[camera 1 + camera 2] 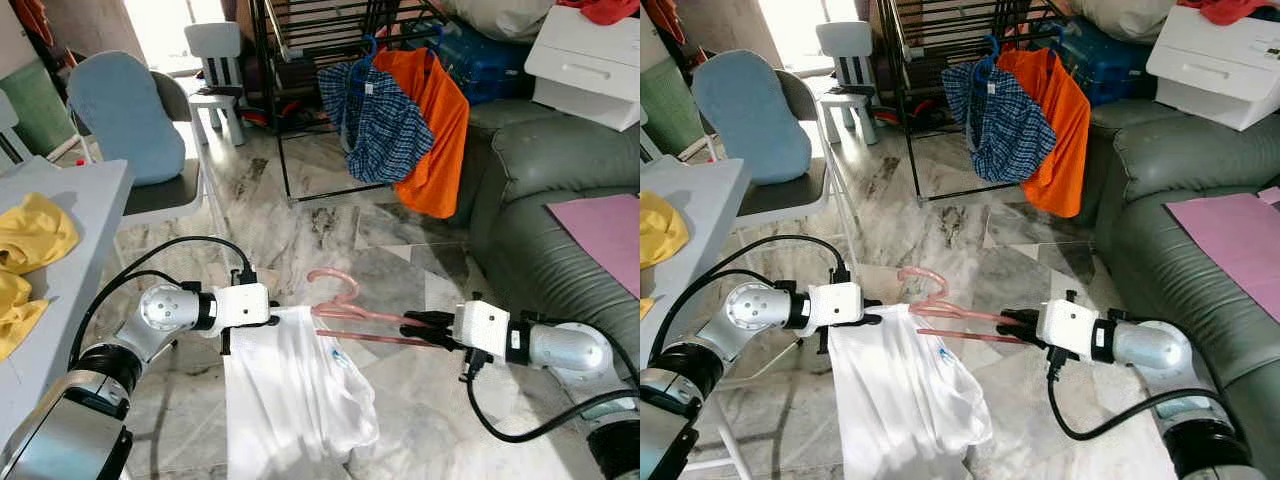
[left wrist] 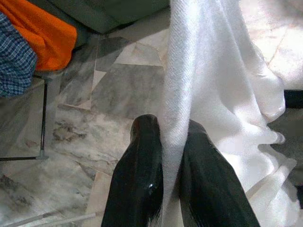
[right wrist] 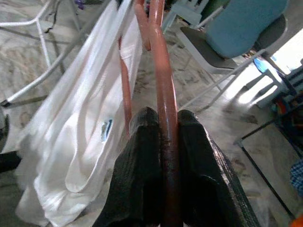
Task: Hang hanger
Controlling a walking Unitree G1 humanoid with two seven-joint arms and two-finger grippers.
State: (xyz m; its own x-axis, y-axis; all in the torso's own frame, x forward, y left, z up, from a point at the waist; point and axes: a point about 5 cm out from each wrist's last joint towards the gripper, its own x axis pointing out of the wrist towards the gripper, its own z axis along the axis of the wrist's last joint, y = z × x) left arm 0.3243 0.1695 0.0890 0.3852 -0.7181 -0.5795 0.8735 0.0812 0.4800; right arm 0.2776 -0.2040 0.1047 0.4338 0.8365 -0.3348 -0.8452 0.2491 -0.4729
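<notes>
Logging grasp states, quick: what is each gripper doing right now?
Left gripper: jaws closed on the white shirt.
Right gripper: jaws closed on the pink hanger.

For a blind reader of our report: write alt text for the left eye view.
Two robot arms hold a white garment partly on a pink hanger above a marble floor: the left gripper pinches the cloth, the right gripper clamps the hanger's end. Behind stand a drying rack with plaid and orange shirts, and a green sofa.

Yellow cloth [image 1: 30,235] on grey table [image 1: 85,195]
</notes>
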